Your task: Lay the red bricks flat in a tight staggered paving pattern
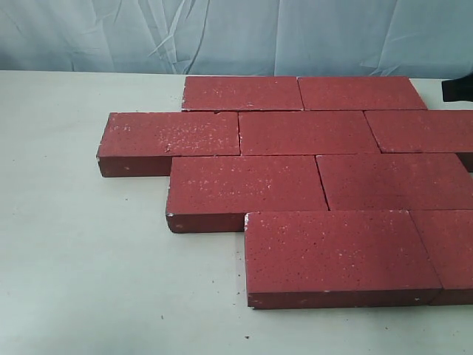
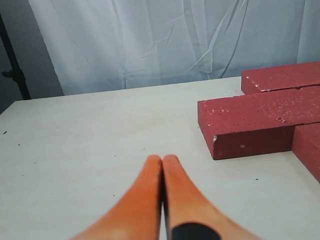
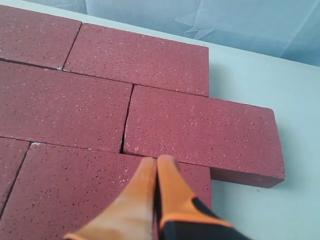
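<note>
Several red bricks [image 1: 307,132] lie flat on the white table [image 1: 74,259] in four staggered rows with thin seams between them. The leftmost brick [image 1: 174,134] juts out of the second row, and the front brick [image 1: 336,251] is nearest the table's front edge. My left gripper [image 2: 162,159] is shut and empty over bare table, apart from the brick end [image 2: 250,120]. Shut and empty too, my right gripper [image 3: 157,160] hovers over a seam where a projecting brick [image 3: 200,125] meets the one beneath it. Neither gripper's fingers show in the exterior view.
A pale blue cloth [image 1: 236,33] hangs behind the table. A dark piece of the right arm [image 1: 458,89] shows at the right edge. Bare tabletop [image 2: 90,135] lies left of the bricks, and more [image 3: 260,210] past their right end. A dark stand [image 2: 12,65] is behind the table corner.
</note>
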### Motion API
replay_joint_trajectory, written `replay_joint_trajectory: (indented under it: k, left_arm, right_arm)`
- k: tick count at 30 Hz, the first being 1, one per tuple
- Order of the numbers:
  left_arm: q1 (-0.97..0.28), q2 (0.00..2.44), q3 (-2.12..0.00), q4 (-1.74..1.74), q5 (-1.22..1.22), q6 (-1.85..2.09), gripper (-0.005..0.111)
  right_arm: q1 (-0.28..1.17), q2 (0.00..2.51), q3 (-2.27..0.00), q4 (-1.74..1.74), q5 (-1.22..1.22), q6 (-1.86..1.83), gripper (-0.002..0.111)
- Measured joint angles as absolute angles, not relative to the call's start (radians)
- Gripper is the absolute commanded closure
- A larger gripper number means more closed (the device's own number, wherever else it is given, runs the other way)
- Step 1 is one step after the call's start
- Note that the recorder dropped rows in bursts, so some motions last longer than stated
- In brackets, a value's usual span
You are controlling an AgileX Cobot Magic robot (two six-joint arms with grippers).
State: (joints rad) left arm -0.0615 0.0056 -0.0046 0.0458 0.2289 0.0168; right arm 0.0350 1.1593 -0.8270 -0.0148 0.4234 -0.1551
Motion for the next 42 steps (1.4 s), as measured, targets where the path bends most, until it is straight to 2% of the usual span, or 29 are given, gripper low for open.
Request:
replay_joint_trajectory:
  k: [18, 28, 35, 42]
  left_arm:
    - [-0.062, 0.006, -0.005, 0.042, 0.229, 0.017, 0.107]
    - [-0.062, 0.006, -0.005, 0.042, 0.229, 0.017, 0.107]
    - [-0.062, 0.006, -0.005, 0.042, 0.229, 0.017, 0.107]
    - [-0.062, 0.006, -0.005, 0.042, 0.229, 0.017, 0.107]
  right_arm:
    - [0.035, 1.159, -0.827, -0.020, 0.419, -0.155, 0.109]
    - [0.035, 1.059, -0.818, -0.056, 0.291, -0.155, 0.109]
    - [0.035, 0.909, -0.663, -0.060, 0.117, -0.155, 0.109]
    - [0.035, 0.719, -0.503, -0.060, 0.086, -0.155, 0.109]
